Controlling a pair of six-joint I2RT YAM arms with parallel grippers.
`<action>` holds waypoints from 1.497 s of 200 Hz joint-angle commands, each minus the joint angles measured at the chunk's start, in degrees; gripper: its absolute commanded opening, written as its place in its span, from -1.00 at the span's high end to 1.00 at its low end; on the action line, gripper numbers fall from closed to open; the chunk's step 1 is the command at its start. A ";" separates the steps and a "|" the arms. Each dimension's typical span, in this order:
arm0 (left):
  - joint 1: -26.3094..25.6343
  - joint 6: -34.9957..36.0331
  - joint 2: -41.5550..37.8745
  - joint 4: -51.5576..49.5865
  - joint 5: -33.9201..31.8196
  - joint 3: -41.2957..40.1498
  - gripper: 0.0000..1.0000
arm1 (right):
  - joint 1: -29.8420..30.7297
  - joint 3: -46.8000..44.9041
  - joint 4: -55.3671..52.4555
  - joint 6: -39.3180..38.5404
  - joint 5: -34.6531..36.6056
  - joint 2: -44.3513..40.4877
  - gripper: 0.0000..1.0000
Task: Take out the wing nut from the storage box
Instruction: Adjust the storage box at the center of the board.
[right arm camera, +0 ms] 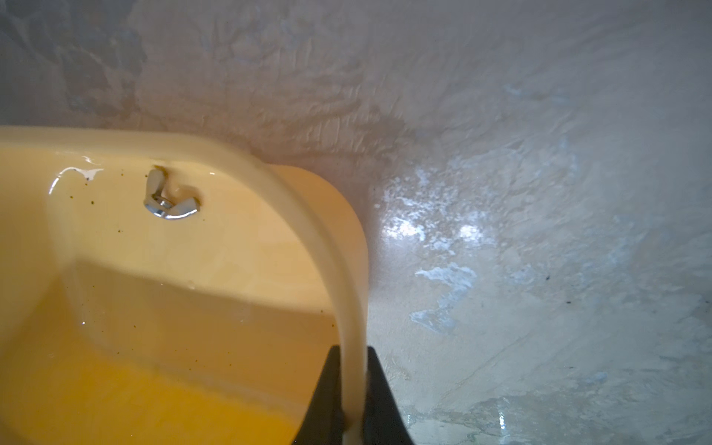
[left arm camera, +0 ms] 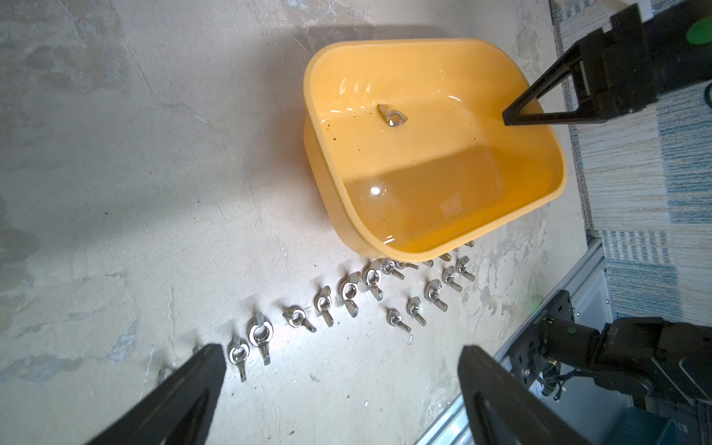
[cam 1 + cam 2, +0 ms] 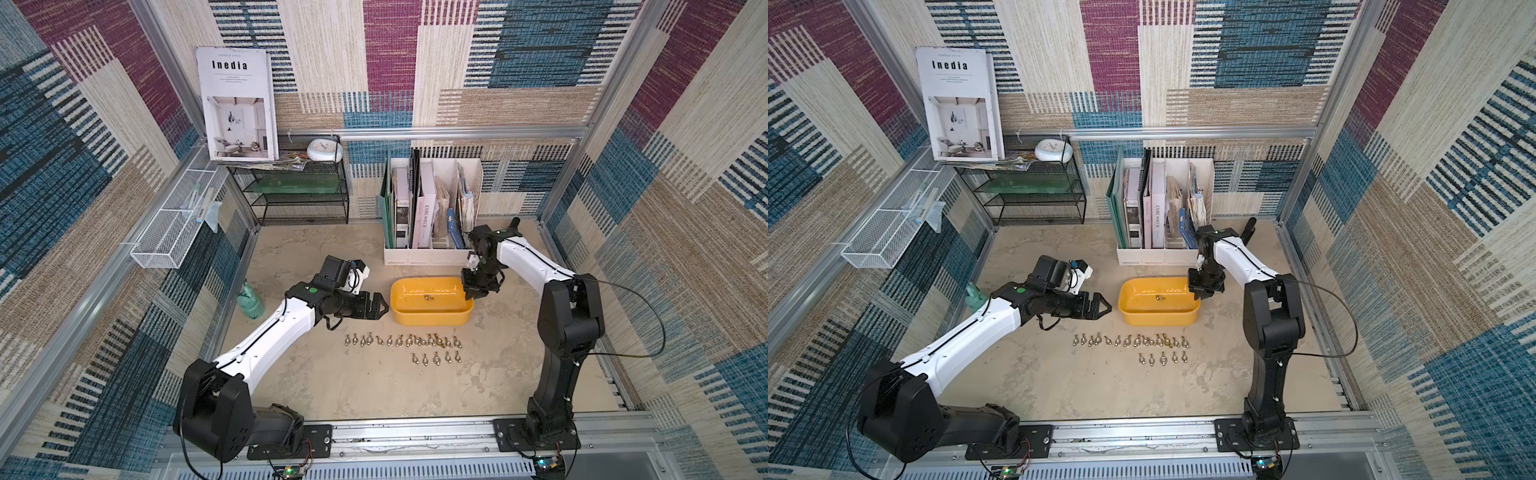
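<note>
Nearest, loose wing nuts [image 3: 405, 341] are laid in two rows on the table [image 3: 332, 386]. Behind them, one wing nut [image 3: 428, 296] is seen on the floor of the yellow storage box [image 3: 432, 319], whose right rim is pinched by the right gripper [image 3: 473, 294]. The left gripper [image 3: 381, 306] is spread wide, empty, beside the box's left end. Farthest, books [image 3: 426, 216] are stood in a white file holder [image 3: 428, 255].

Mottled tabletop [image 3: 332, 386], storage box [image 3: 432, 319], loose wing nuts [image 3: 409, 341]
</note>
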 commanded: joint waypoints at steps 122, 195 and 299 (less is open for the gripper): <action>0.15 -0.05 -1.10 0.15 -0.51 -0.36 -0.98 | -3.02 0.69 -0.73 -1.44 -5.85 0.86 1.00; 0.28 -0.02 -1.28 -0.42 -0.46 -0.14 -0.98 | 3.43 6.56 1.53 0.81 -12.92 6.15 1.00; 0.56 -0.45 -1.73 -1.11 -1.11 0.25 -0.98 | 2.86 -2.20 16.10 5.24 -4.48 1.96 1.00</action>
